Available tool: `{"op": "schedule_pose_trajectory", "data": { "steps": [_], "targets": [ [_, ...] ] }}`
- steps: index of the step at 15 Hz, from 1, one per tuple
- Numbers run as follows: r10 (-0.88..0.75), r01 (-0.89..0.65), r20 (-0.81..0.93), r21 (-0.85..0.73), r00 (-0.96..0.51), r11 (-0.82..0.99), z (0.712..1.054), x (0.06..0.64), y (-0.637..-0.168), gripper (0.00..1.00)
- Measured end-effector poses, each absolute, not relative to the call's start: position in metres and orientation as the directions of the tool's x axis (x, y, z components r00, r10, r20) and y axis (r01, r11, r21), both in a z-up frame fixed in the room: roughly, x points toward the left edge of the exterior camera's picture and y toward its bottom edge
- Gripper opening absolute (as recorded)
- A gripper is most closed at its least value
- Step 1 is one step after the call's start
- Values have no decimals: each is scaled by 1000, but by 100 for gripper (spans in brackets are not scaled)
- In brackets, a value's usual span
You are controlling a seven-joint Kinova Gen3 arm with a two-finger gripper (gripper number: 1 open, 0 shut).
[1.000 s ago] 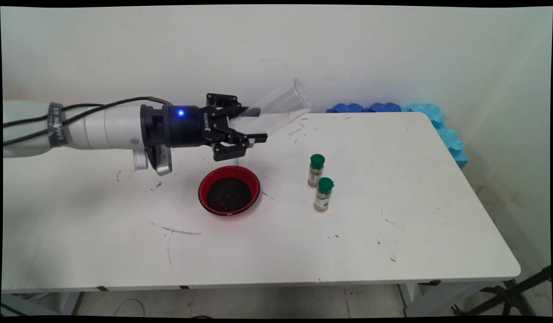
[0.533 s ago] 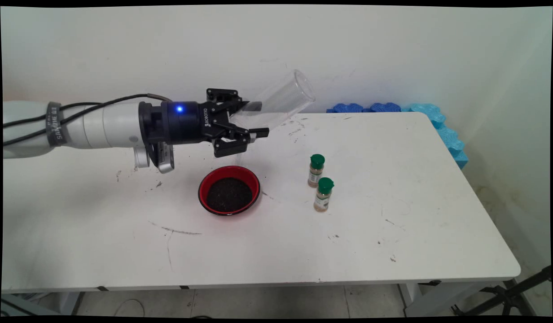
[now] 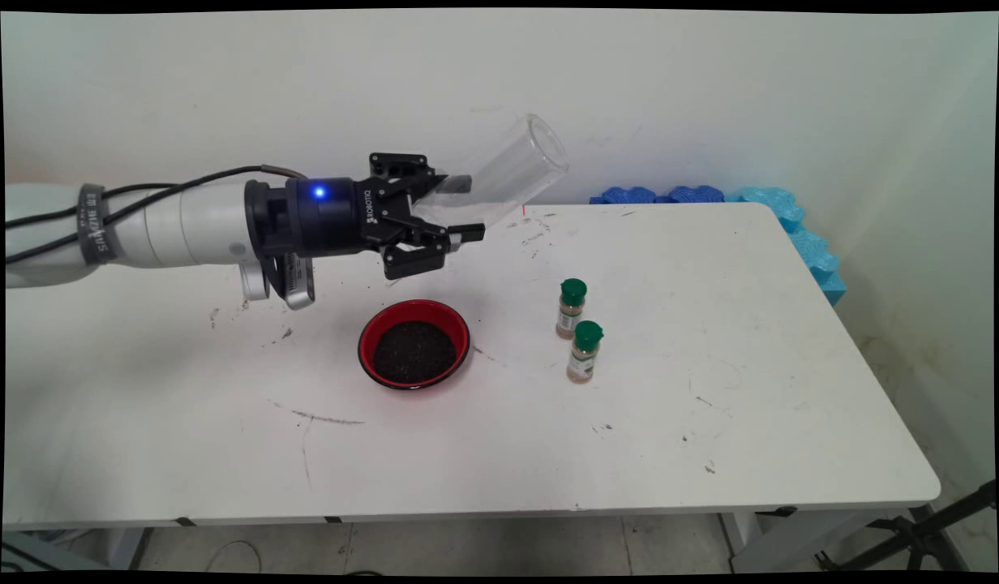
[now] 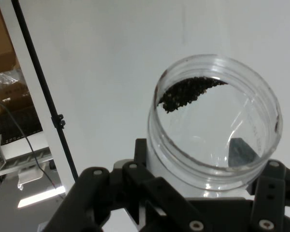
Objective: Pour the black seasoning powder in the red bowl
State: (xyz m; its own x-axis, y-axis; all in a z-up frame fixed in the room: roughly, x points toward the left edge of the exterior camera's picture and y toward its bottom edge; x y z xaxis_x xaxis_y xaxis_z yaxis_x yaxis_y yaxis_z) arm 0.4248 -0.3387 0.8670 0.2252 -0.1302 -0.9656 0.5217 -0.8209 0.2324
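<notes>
One clear jar (image 3: 512, 174) sits clamped in the hand (image 3: 459, 209), tilted above the red bowl (image 3: 414, 344).

You can't read the labels on the two small green-capped spice bottles (image 3: 576, 328) right of the black two-finger gripper (image 3: 459, 209); in the hand view its linkage hides the clear plastic jar's (image 4: 215, 123) base.
</notes>
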Motion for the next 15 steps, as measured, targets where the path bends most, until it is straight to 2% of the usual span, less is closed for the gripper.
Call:
{"op": "schedule_pose_trajectory", "data": {
  "steps": [10, 15],
  "targets": [
    [-164, 506, -956, 270, 245, -819, 866, 428, -339, 0],
    [-249, 434, -911, 380, 328, -817, 865, 430, -341, 0]
  ]
}}
